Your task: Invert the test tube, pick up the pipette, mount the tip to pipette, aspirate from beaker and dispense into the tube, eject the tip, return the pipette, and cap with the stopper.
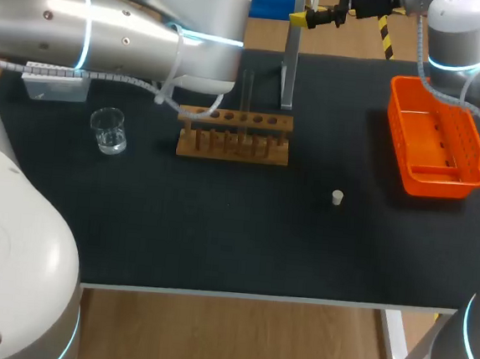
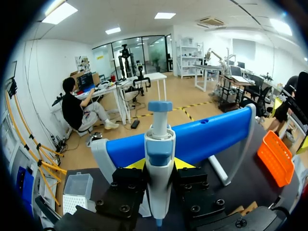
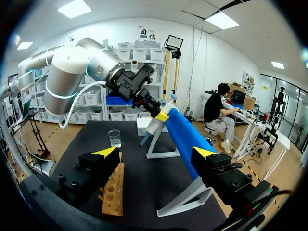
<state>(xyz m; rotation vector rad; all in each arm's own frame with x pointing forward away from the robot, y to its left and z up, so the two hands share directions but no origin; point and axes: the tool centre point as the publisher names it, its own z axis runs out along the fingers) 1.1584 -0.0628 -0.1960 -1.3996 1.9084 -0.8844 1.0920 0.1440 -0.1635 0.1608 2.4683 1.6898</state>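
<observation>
My left gripper [image 2: 160,166] is shut on the white pipette [image 2: 160,192], whose blue plunger [image 2: 160,107] stands up between the fingers. The pipette is right in front of the stand's blue bar [image 2: 202,137]. In the right wrist view the left gripper [image 3: 153,109] holds the pipette [image 3: 150,129] at the far end of the blue bar [image 3: 180,132]. My right gripper [image 1: 304,4] is wide open with nothing in it, above the back of the table. A clear test tube [image 1: 247,96] stands in the wooden rack [image 1: 234,135]. The beaker [image 1: 108,130] is left of the rack. The white stopper [image 1: 337,197] lies alone on the mat.
An orange basket [image 1: 435,146] sits at the right side. A white tip box [image 1: 55,83] lies at the back left, partly under my left arm. The stand's metal post [image 1: 290,66] rises just behind the rack. In the head view my left arm hides its own gripper.
</observation>
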